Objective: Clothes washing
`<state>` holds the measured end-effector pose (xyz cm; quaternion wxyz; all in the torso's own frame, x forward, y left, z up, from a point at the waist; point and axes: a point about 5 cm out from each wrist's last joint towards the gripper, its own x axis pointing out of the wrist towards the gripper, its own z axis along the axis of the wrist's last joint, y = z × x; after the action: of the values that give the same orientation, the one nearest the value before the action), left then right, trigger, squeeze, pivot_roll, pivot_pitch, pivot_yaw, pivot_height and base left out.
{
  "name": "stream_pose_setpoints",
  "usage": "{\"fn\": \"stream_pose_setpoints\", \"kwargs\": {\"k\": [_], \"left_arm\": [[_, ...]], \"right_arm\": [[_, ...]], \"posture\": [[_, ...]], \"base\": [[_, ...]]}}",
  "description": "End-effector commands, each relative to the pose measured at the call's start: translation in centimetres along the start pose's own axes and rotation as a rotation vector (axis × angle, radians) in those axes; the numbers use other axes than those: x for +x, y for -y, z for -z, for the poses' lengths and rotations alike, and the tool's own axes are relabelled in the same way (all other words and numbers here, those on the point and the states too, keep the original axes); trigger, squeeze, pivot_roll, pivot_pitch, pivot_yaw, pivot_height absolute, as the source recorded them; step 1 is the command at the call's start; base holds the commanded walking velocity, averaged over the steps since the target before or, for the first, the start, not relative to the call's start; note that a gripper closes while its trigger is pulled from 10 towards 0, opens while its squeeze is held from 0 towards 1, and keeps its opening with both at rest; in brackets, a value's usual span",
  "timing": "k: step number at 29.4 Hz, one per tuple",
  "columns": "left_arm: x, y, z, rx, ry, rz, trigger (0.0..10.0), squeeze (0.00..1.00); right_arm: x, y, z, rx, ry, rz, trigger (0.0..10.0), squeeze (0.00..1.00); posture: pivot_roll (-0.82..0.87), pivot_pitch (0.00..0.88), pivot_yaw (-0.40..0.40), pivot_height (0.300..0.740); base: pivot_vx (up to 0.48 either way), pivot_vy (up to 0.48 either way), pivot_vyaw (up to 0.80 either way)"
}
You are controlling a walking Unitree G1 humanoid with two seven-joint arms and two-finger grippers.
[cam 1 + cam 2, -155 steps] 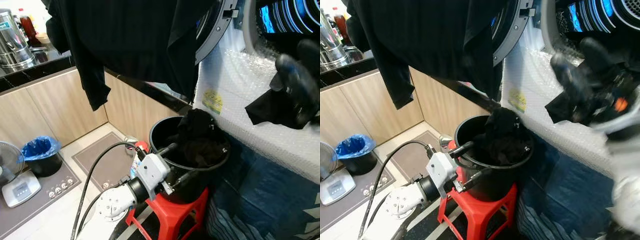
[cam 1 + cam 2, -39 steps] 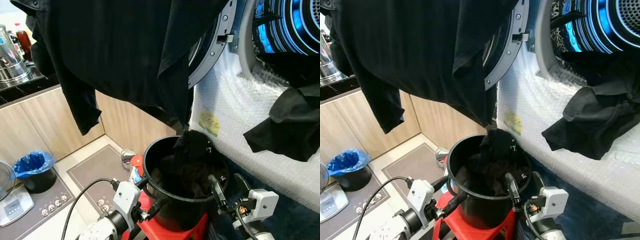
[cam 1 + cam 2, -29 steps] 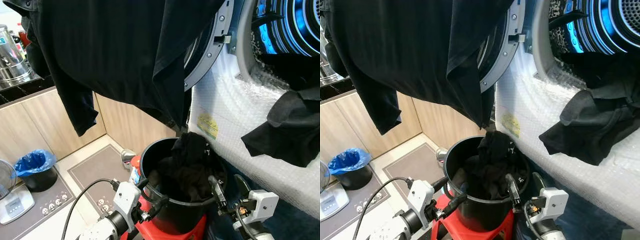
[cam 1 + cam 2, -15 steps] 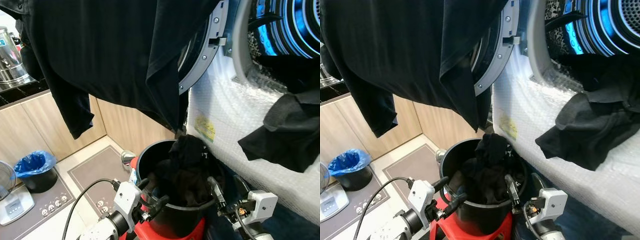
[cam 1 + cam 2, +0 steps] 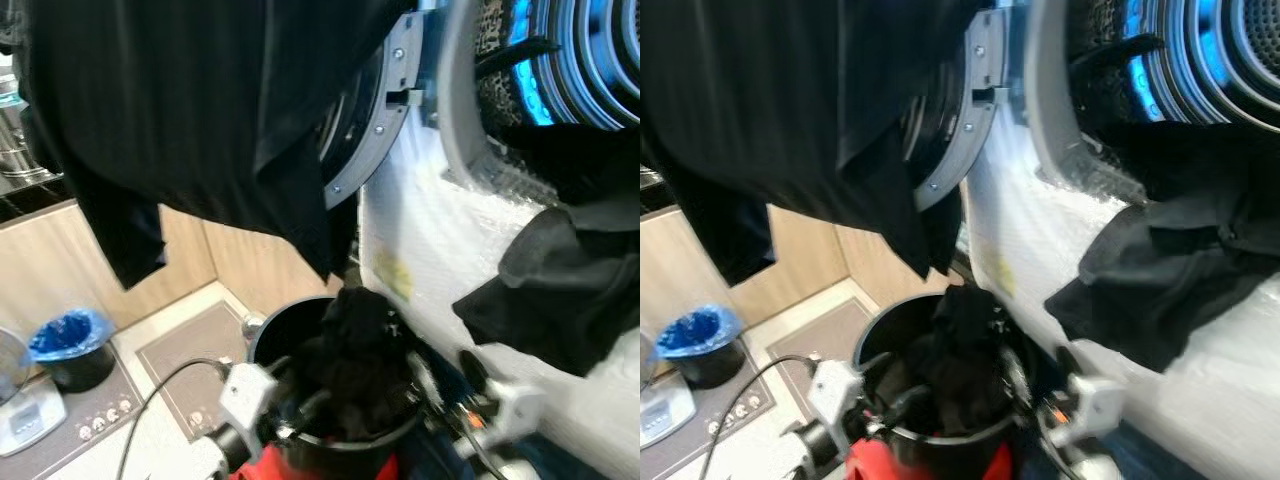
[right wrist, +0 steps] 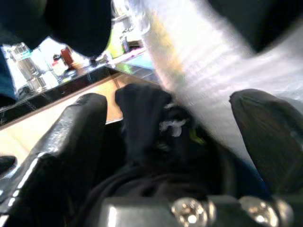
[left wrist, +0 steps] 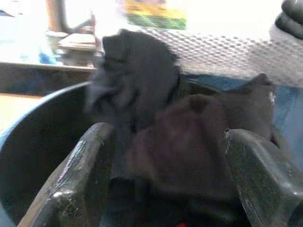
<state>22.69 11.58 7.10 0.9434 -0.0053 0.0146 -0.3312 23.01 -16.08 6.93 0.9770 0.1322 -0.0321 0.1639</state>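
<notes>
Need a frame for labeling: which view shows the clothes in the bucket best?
Left wrist view: the dark clothes sit close between the open left pincer fingers. Eye views show them small and blurred in the black bucket; right wrist view is darker.

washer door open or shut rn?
Open. The washer door is swung out to the left of the lit drum, and a black garment hangs out over the opening's lower rim.

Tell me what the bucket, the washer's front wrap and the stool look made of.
Bucket: looks like smooth black plastic, faint sheen on the wall. Wrap: clear bubble wrap, dotted bubbly texture. Stool: probably glossy red plastic, though blurred and mostly hidden.
</notes>
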Motion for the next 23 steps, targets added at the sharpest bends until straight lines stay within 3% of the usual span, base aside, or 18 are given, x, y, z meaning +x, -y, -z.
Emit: {"fn": "stream_pose_setpoints", "kwargs": {"k": [1, 9, 16, 23], "left_arm": [[0.7, 0.9, -0.8, 0.054, 0.038, 0.035, 10.0, 0.0], [0.2, 1.6, -0.6, 0.145, 0.042, 0.076, 10.0, 0.0], [-0.2, 1.6, -1.0, 0.215, 0.071, 0.094, 10.0, 0.0], [-0.7, 1.7, -1.1, 0.222, 0.058, 0.152, 10.0, 0.0]], "right_arm": [[-1.2, 1.0, 0.3, -0.004, -0.024, 0.039, 10.0, 0.0], [-1.8, 0.5, 0.2, 0.023, -0.059, -0.089, 10.0, 0.0], [-3.1, 0.0, 0.0, 0.004, -0.163, -0.317, 10.0, 0.0], [-3.5, 0.3, -1.3, 0.011, -0.2, -0.443, 10.0, 0.0]], "posture": [[-0.1, 0.056, 0.036, 0.74], [-0.11, 0.062, 0.04, 0.74], [-0.11, 0.069, 0.04, 0.74], [-0.11, 0.072, 0.038, 0.74]], "base": [[0.0, 0.0, 0.0], [0.0, 0.0, 0.0], [0.0, 0.0, 0.0], [0.0, 0.0, 0.0]]}}
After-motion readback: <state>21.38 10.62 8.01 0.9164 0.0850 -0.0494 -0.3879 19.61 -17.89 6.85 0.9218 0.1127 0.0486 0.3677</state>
